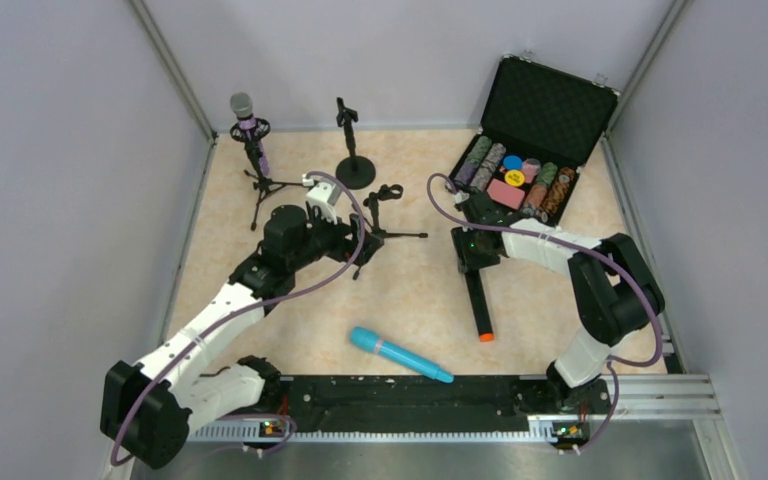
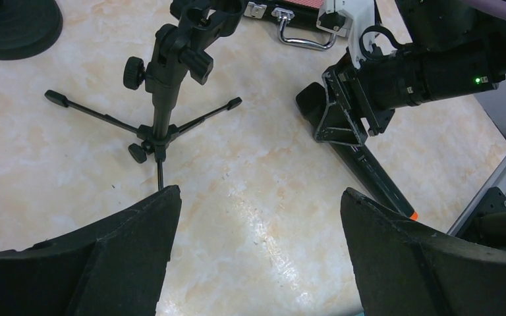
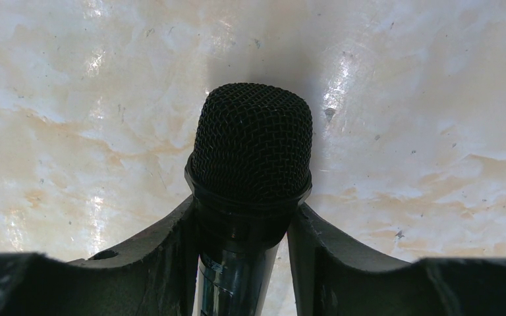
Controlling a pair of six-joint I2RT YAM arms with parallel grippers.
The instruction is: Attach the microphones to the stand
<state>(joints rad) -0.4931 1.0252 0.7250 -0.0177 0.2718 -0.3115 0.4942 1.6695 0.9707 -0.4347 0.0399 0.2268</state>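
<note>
I had the right gripper (image 3: 244, 227) clamped on the black microphone (image 3: 250, 141) just under its mesh head. The body lay flat on the table (image 1: 410, 295), right of centre, with its orange end pointing at the near edge. The left gripper (image 2: 260, 210) hung with its jaws wide apart and nothing between them, near the empty tripod stand (image 2: 163, 99) at the table's middle.

The purple microphone (image 1: 245, 118) sat in the stand by the far left corner, and the blue microphone (image 1: 400, 354) lay close to the near edge, so I judged the black one to be the second of three.

With the hold so near the head, I reckoned the long handle would droop on lifting. The thing to do was raise it straight, let the orange end swing downward, then lower it through the clip from above. That tripod looked light, so I meant to pinch its stem with the free left jaws before pressing anything in.
</note>
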